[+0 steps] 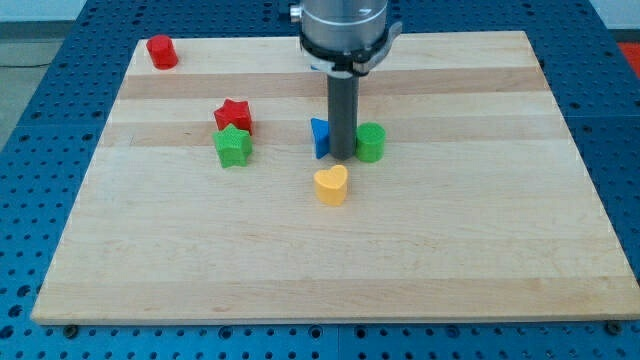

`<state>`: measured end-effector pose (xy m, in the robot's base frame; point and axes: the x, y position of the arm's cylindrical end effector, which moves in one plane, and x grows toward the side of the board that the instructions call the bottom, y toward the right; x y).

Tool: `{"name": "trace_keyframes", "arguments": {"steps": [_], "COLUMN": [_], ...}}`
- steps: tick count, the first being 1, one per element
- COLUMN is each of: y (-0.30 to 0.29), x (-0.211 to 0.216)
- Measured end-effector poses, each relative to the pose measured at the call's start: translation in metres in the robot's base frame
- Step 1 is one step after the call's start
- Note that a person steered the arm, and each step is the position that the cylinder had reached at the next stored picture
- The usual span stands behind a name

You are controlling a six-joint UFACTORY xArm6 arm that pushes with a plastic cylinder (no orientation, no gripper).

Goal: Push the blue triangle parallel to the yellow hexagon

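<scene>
The rod's tip (342,157) is standing near the middle of the wooden desk (450,250), wedged between two blocks. The blue triangle (319,138) is sitting just at its view-left side, apparently touching; a green cylinder (371,142) is sitting just to its right. A yellow heart-shaped block (331,185) is lying just below. There is no pincer; nothing is being held.

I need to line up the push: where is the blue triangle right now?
The blue triangle sits near the board's middle, touching the left side of my tip, with the green cylinder just beyond and the yellow heart below.
</scene>
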<state>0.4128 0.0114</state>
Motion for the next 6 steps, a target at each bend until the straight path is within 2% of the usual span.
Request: {"name": "trace_keyframes", "arguments": {"steps": [1,2,3,4,6], "y": [0.0,-0.04,-0.065,-0.051,0.053], "x": [0.021,0.042,0.023,-0.004,-0.041]}}
